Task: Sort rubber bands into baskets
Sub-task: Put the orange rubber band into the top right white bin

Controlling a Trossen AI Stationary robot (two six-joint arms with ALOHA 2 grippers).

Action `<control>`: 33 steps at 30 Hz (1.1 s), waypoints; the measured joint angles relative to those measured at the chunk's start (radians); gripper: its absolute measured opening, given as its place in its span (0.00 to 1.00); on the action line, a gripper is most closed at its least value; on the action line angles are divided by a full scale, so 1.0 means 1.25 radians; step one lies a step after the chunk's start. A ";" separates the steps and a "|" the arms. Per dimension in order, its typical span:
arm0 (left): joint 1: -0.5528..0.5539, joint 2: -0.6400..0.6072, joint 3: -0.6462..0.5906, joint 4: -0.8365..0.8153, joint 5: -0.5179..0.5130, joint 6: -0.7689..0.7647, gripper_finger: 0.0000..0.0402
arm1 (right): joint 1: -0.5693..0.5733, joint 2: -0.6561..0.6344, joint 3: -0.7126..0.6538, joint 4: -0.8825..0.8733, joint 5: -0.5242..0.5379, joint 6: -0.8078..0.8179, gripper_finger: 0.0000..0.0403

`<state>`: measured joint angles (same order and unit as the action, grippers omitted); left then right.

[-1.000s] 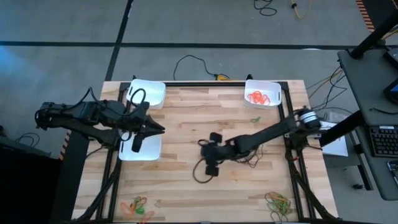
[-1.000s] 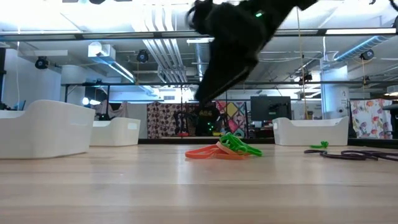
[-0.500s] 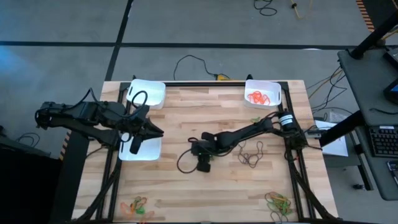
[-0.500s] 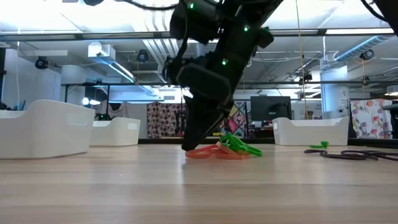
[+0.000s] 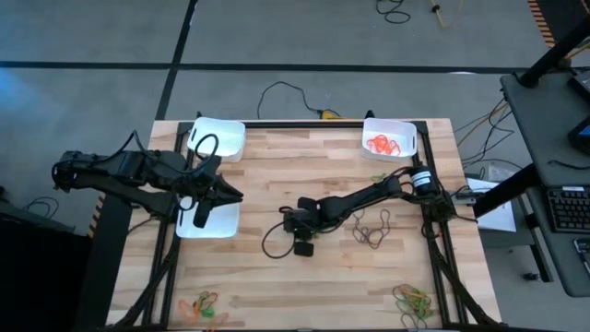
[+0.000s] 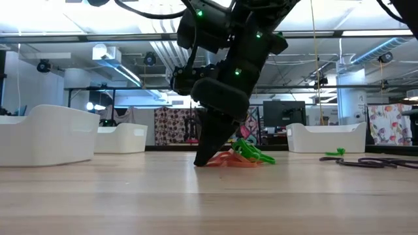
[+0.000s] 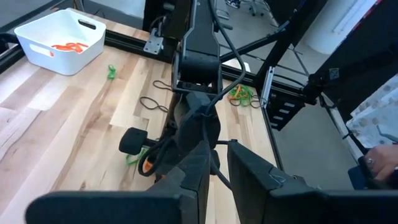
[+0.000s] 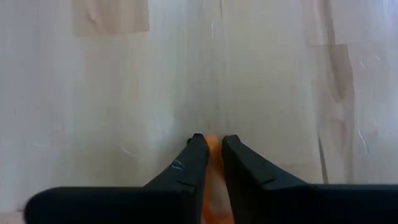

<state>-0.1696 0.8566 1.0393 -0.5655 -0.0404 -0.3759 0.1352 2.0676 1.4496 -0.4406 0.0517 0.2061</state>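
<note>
My right gripper (image 5: 288, 219) is down on the table's middle, shut on an orange rubber band at the edge of a small orange and green pile (image 6: 243, 156). My left gripper (image 5: 238, 194) hovers above the near-left basket (image 5: 210, 229), its fingers (image 7: 200, 163) shut with nothing showing between them. The far-left basket (image 5: 219, 138) looks empty. Orange bands lie in the far-right basket (image 5: 389, 140). Loose dark bands (image 5: 371, 231) lie on the wood right of the pile. My right gripper pinches an orange rubber band (image 8: 212, 145) between its two fingertips. The fingers come steeply from above, slanting toward the table's left. The band (image 6: 225, 161) still lies on the table against the pile, with the fingertips down at the wood.
More mixed bands lie at the near-left edge (image 5: 203, 306) and the near-right edge (image 5: 413, 300). A single green band (image 5: 378, 175) lies near the far-right basket. A black frame rail (image 5: 429, 231) runs along the table's right side. A cable loop (image 5: 272, 242) hangs by my right wrist.
My right gripper has gone toward the table's left edge and down onto the orange and green pile, tipping steeper, and its fingers have shut on the orange band. The pile stays on the table.
</note>
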 joint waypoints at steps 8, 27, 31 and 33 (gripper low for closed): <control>0.000 0.000 0.000 0.001 -0.002 0.000 0.11 | -0.011 -0.060 -0.005 -0.014 0.000 0.061 0.02; 0.000 0.005 0.000 0.012 -0.063 -0.001 0.11 | -0.330 -0.525 -0.097 -0.417 0.370 0.121 0.02; 0.000 0.006 0.000 0.028 -0.088 -0.006 0.11 | -0.505 -0.601 -0.200 -0.462 0.386 0.160 0.02; 0.000 0.007 0.000 0.039 -0.109 -0.004 0.11 | -0.587 -0.624 -0.254 -0.448 0.381 0.162 0.02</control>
<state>-0.1694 0.8649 1.0389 -0.5164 -0.1763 -0.3814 -0.5982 1.2882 1.1318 -1.0002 0.5280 0.4090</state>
